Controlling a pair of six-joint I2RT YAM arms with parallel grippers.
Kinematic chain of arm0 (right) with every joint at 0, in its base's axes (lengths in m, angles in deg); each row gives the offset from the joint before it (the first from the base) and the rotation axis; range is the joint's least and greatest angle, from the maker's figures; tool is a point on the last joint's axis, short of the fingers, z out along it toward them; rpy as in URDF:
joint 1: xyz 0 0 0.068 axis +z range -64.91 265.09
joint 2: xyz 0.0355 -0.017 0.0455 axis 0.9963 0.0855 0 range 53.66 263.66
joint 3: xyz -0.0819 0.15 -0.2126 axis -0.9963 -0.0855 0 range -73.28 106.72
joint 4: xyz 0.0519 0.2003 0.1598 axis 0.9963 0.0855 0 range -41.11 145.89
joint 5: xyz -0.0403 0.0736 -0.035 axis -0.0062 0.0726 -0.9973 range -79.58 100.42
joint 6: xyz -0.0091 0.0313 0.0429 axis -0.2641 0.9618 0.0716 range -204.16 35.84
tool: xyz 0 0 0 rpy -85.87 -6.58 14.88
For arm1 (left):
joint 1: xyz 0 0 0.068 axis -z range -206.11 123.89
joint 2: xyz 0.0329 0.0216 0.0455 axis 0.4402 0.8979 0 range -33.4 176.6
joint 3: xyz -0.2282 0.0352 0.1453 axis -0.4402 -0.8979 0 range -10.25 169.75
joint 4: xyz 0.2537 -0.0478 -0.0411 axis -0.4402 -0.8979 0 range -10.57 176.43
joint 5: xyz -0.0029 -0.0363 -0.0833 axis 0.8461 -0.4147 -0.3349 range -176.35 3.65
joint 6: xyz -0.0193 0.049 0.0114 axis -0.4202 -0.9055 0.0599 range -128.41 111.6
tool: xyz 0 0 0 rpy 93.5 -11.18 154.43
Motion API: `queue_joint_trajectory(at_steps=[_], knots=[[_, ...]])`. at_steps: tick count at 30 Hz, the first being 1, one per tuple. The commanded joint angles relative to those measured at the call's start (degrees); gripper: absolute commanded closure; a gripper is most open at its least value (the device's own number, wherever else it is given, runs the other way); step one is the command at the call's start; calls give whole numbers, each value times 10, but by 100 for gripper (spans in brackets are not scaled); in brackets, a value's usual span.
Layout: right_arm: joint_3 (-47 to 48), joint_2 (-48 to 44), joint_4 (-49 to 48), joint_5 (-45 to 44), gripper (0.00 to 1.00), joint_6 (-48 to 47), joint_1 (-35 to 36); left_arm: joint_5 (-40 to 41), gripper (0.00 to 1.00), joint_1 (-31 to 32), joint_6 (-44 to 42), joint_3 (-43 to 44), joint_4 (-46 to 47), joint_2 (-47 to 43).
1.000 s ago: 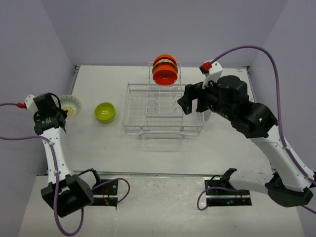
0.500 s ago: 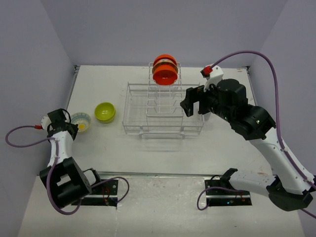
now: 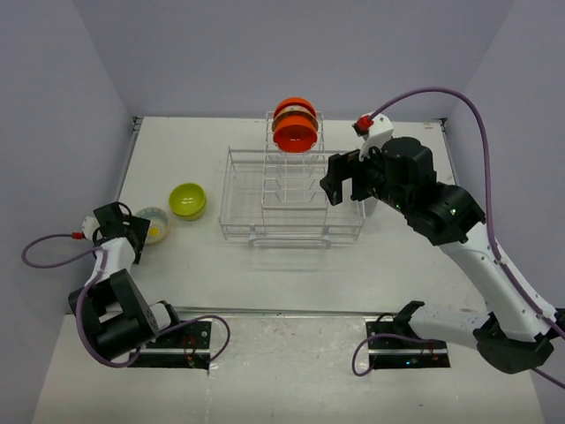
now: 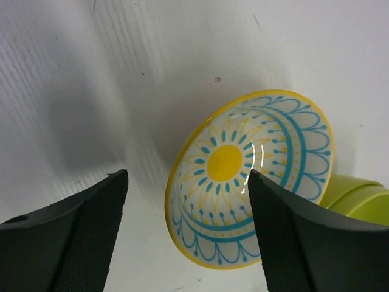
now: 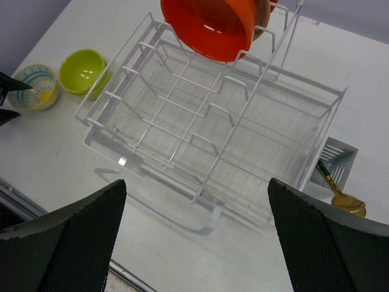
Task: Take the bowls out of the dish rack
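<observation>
orange bowls (image 3: 295, 132) stand on edge in rack's (image 3: 291, 237) tall far slots | right jaws wide open, empty, over rack's right end, bowls ahead to their left, nearer arm | left jaws open, empty, at patterned bowl (image 3: 152, 223) by green bowl (image 3: 188, 200) on desk (image 3: 221, 265)

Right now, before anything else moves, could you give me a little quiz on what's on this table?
1. True or false: the green bowl sits inside the wire rack.
2. What colour are the bowls standing in the rack's tall section? A) orange-red B) blue C) black
3. Fill in: the left arm's jaws stand open before a patterned bowl with a ___ centre.

Key: 1 false, it stands on the table; 2 A; 3 yellow.
</observation>
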Motion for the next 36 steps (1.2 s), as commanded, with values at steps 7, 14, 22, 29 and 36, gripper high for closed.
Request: queue_joint_trajectory(at_steps=[7, 14, 22, 29, 36], knots=[[44, 53, -64, -20, 1, -120, -5, 12, 0, 47, -86, 100, -80, -168], [80, 125, -140, -120, 1, -260, -5, -41, 0, 236, -185, 160, -44, -271], [191, 270, -126, -140, 21, -357, -5, -43, 0, 408, -296, 239, -111, -239], [219, 330, -149, -143, 39, -376, -4, -23, 0, 414, -336, 213, -117, -260], [189, 356, -197, -156, 68, -383, 2, 10, 0, 414, -360, 221, -118, -271]])
